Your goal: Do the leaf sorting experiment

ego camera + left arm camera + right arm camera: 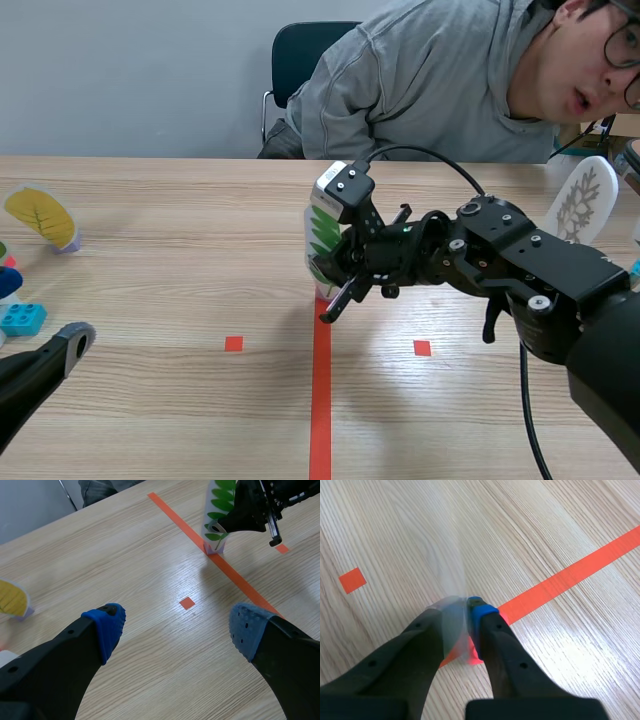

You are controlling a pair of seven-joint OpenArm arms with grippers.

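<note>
A white card with a green leaf stands upright on a small base over the orange tape line at mid table. My right gripper, reaching past the middle from the right, is shut on it. In the right wrist view the card shows edge-on, pressed between the fingers of the right gripper. The left wrist view shows the same green leaf card far ahead, held by the other arm's gripper. My left gripper is open over bare table, low at the near left.
A yellow leaf card stands at the far left and also shows in the left wrist view. A white leaf card stands at the far right. Blue blocks lie at the left edge. A person leans over the far side.
</note>
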